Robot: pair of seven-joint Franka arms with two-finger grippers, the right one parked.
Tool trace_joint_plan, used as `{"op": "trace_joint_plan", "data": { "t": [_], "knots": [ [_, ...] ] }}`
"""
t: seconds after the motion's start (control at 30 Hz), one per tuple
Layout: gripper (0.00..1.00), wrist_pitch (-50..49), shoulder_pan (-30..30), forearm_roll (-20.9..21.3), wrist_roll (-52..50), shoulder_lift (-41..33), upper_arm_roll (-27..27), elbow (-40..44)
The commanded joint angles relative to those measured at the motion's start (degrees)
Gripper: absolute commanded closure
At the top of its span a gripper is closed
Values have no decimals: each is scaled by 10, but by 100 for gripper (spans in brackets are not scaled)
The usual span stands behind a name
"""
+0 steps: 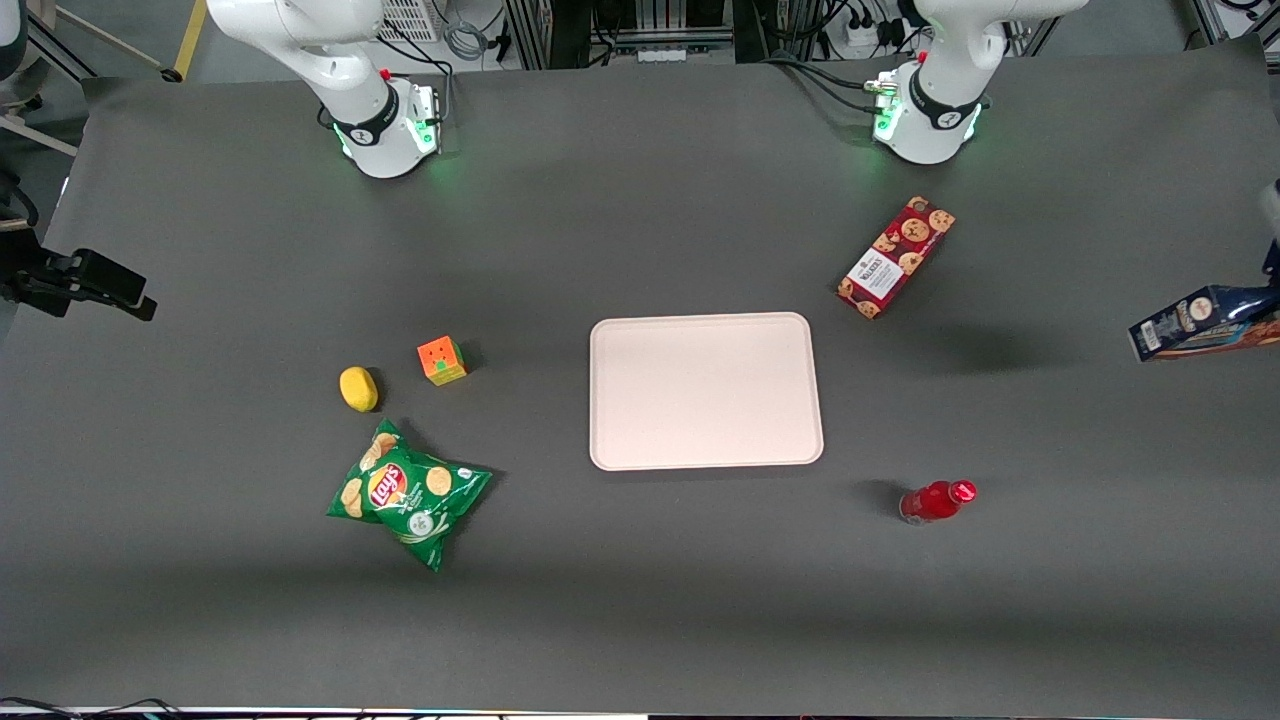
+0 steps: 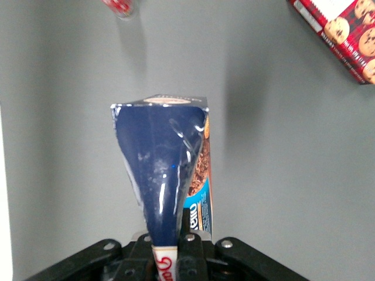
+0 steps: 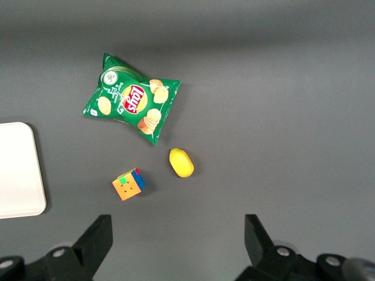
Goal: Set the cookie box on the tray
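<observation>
**Navy cookie box held in the air, away from the tray**

The left arm's gripper [image 2: 167, 257] is clamped on one end of the long dark navy-blue cookie box [image 2: 170, 175]; its black fingers [image 2: 190, 257] press the carton from both sides. The carton hangs in the air above the dark grey table [image 1: 640, 600], at the working arm's end of the table, and it touches nothing else. In the front view only a part of the box [image 1: 1200, 322] shows at the edge.

The large flat pale cream-pink tray [image 1: 705, 390] lies near the middle of the table, well apart from the held box, and nothing lies on it. The red box with cookie pictures and a white label [image 1: 896, 257] lies between the tray and the working arm's base. The red bottle [image 1: 936, 500] lies nearer to the front camera than the tray.
</observation>
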Motion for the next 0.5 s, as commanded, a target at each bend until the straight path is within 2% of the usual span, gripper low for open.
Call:
{"op": "trace_joint_plan", "data": {
  "t": [0.0, 0.17, 0.47],
  "knots": [
    [100, -47, -2, -8, -99, 9, -26, 19],
    [100, -105, -2, -8, -305, -4, -74, 17],
    [100, -147, -2, -20, -626, -15, -186, 18]
  ]
}}
